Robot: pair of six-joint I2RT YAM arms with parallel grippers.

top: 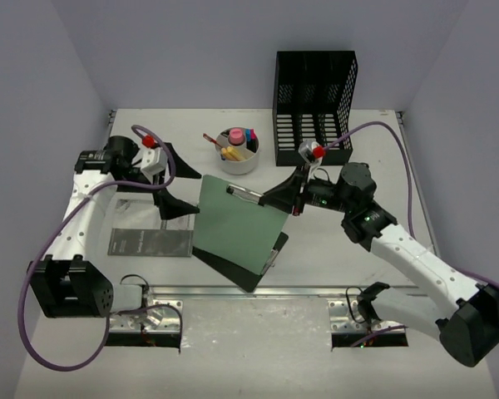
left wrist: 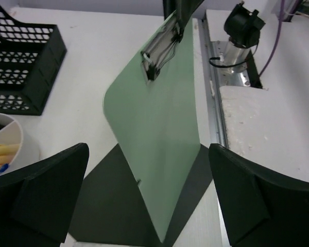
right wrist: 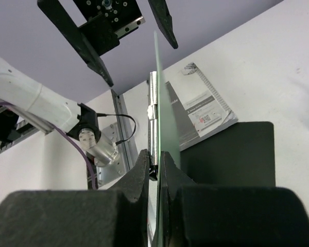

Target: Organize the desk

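We see the right pincer (right wrist: 154, 165) shut tight on the clip (top: 243, 193) end of a green clipboard (top: 237, 226), holding it tilted up over a black folder (top: 243, 270) (whether its low edge touches the folder we cannot tell). The left pincer (top: 181, 189) stands wide open and empty just beside the clipboard's left edge, clear of it. The white counter (top: 324, 253) spreads under both arms, its rail (top: 258, 291) along the near edge. On it lie a grey booklet (top: 150, 243) at the left, and a cup (top: 238, 156) of pens and a black rack (top: 314, 96) at the far side.
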